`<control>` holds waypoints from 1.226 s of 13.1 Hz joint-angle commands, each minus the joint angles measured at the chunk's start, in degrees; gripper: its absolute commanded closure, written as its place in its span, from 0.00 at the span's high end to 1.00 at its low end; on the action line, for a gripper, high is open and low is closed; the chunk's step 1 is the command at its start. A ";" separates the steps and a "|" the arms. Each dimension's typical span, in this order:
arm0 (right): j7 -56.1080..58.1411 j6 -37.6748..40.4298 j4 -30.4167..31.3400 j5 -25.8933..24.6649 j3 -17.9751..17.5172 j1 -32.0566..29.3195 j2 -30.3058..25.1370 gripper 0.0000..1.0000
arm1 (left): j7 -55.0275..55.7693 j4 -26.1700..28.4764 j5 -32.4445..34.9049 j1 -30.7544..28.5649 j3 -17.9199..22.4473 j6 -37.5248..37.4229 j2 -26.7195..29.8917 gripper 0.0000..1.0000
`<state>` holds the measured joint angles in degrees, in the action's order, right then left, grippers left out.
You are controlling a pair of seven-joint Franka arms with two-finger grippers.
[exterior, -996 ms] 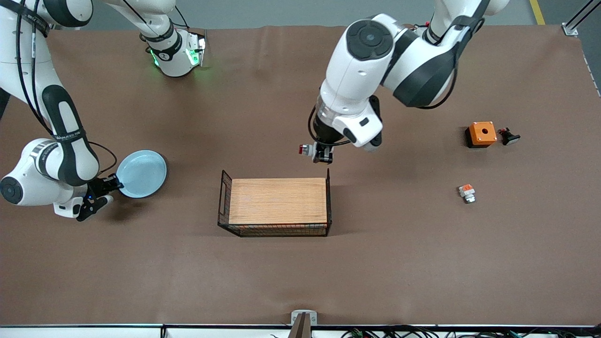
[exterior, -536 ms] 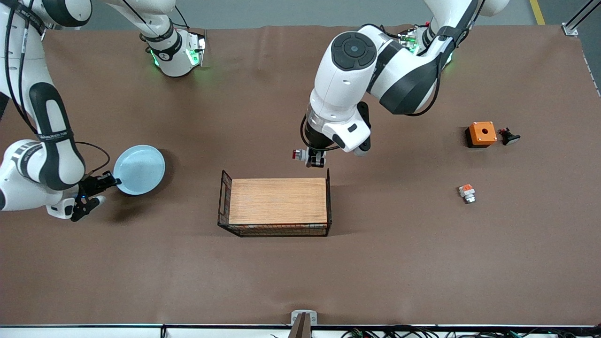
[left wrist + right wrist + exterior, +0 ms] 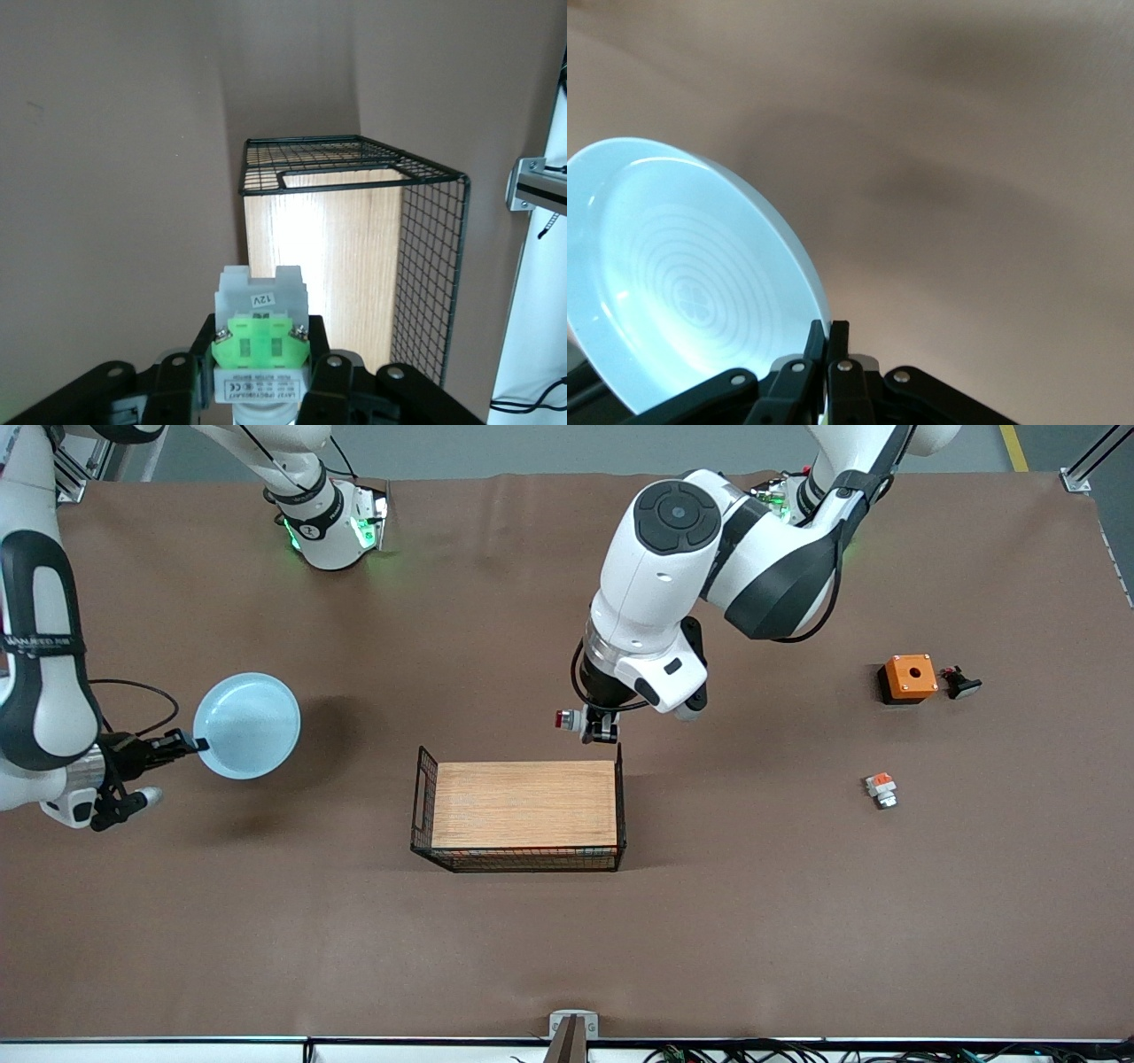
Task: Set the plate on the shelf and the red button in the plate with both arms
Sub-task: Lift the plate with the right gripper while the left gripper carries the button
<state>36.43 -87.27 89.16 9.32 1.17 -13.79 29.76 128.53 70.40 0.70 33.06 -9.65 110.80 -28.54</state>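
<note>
So both things are already up in the air, and it looks like the carry step. The plate [image 3: 247, 725] is hanging off its rim in the right pincer [image 3: 190, 743], clamped thin on the edge, over bare worktop [image 3: 753, 921] at the right arm's end. The red button [image 3: 260, 341] is sitting pinched in the left pincer [image 3: 599, 729], just over the wire basket's [image 3: 620, 802] edge. Next, I'd guess, both are needing a gentle lowering over the basket's wooden floor, plate probably first.

The red button [image 3: 260, 341] has a "12V" sticker.
</note>
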 commanded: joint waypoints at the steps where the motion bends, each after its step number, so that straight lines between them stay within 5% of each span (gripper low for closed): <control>1: -7.23 8.75 -3.45 2.61 -0.38 1.48 -3.29 0.00 | 0.67 -0.53 -0.08 0.08 1.04 -2.60 1.74 0.00; 6: -22.34 20.20 -9.18 10.08 -0.47 5.35 -6.81 0.00 | -2.22 -0.44 -0.08 -0.18 2.53 -5.06 1.65 0.00; 10: -36.05 20.13 -9.88 17.73 -0.47 10.52 -8.13 0.00 | -4.16 -0.44 -0.08 -0.19 3.32 -6.39 1.65 0.00; 16: -50.21 13.73 -8.41 21.79 0.23 19.75 -11.11 0.00 | -4.16 -0.44 -0.08 -0.10 3.32 -6.48 1.65 0.00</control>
<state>-10.20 -71.40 78.54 29.31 0.46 3.84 21.22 125.31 70.11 0.70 32.70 -6.92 105.38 -27.50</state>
